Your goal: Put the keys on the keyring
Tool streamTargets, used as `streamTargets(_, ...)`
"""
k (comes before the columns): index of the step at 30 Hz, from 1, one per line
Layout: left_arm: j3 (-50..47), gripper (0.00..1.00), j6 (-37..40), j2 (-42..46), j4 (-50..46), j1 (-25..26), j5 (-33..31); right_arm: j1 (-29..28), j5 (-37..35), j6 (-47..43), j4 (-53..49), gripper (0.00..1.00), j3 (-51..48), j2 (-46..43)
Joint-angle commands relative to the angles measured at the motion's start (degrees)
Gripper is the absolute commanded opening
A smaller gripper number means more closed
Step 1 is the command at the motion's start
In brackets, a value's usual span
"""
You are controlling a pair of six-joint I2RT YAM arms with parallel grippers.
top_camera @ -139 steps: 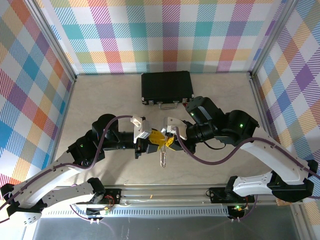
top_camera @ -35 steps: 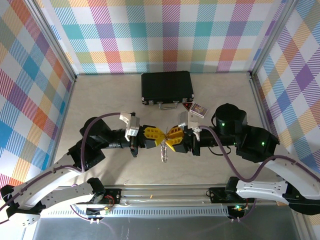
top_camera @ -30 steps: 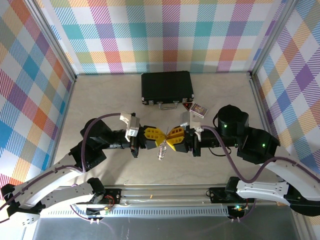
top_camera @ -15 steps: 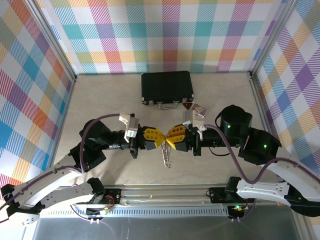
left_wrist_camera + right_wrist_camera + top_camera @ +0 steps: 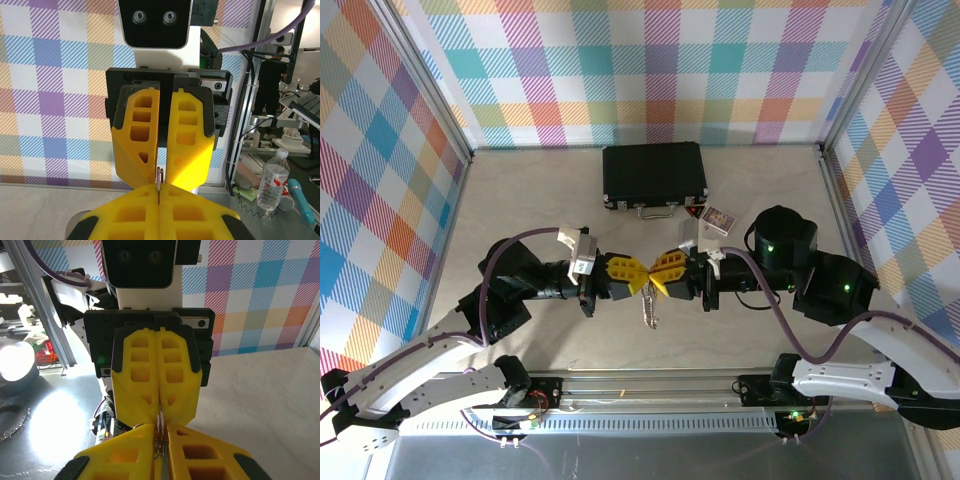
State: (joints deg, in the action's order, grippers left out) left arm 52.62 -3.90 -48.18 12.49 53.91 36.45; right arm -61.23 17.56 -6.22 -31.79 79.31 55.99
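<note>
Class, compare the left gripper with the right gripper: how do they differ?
The left gripper points right, the right gripper points left. The left gripper's jaws press flush; the right gripper's leave a thin slit. Both are yellow-fingered and pinch the keyring.

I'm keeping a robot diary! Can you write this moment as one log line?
left gripper: shut on keyring | right gripper: shut on keyring | grippers: tip to tip | keyring: dangling below them

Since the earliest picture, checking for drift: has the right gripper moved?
Yes. The right gripper swung to the right in the image; fingers barely shifted.
</note>
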Motion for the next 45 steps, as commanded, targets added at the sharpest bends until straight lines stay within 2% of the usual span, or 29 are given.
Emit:
streamTargets(1,0.29,0.0,-0.58,0.55,2.01,0.59,1.76,-0.29,-1.28,-1.62,-1.57,0.07,1.16,0.92)
streamTargets(2,0.29,0.0,-0.58,0.51,1.96,0.59,1.74,-0.32,-1.66,-2.14,-2.37,0.0,1.45,1.17)
streamTargets(5,1.58,0.0,1.05,0.12,-2.23,0.65,1.64,-0.35,-2.92,-4.63,-6.56,0.0,3.62,1.99)
streamTargets(7,3.7,0.0,4.34,0.04,-9.67,0.58,0.5,-0.33,-3.23,-6.95,-11.14,0.0,6.47,2.98)
streamTargets(9,7.37,0.04,9.89,-0.77,-20.17,0.58,-1.62,-0.37,-3.16,-10.14,-18.13,0.0,11.02,5.49)
streamTargets(13,13.2,0.08,17.21,-3.54,-35.27,0.58,-2.19,-1.0,-2.08,-14.97,-29.99,0.0,20.42,11.47)
streamTargets(16,16.27,0.0,19.25,-5.47,-40.41,0.58,-1.04,-2.91,-3.68,-17.4,-36.0,0.0,25.1,14.73)
streamTargets(17,16.53,0.0,19.36,-5.57,-40.75,0.58,-0.79,-3.31,-3.84,-17.97,-37.19,0.0,26.11,15.6)
streamTargets(21,15.62,0.0,17.97,-4.41,-38.65,0.58,-0.86,-4.68,-4.63,-19.1,-40.53,0.0,29.1,17.82)
streamTargets(24,13.66,0.0,14.44,-2.41,-33.2,0.6,-0.1,-4.71,-4.25,-17.59,-37.34,0.0,28.21,16.68)
streamTargets(26,12.29,0.0,11.68,-0.73,-26.82,0.58,0.54,-4.88,-3.64,-14.61,-31.28,0.07,25.28,13.63)
streamTargets(29,12.93,0.0,9.99,0.07,-22.18,0.58,1.64,-5.85,-2.51,-9.72,-18.29,0.19,17.2,7.37)
streamTargets(31,12.56,0.0,8.54,0.26,-17.84,0.59,3.18,-6.56,-2.64,-7.19,-10.31,0.2,12.35,4.32)
streamTargets(34,12.32,0.0,7.56,-0.15,-14.16,0.58,4.86,-7.27,-1.43,-5.12,-4.54,0.21,9.5,2.64)
streamTargets(41,8.87,0.0,4.34,-0.12,-5.9,0.58,5.26,-8.11,-1.74,-4.2,-1.72,0.32,8.82,1.43)
streamTargets(45,7.08,0.0,1.92,0.19,-1.21,0.6,5.22,-8.2,-2.44,-3.89,-1.0,0.32,7.92,1.7)
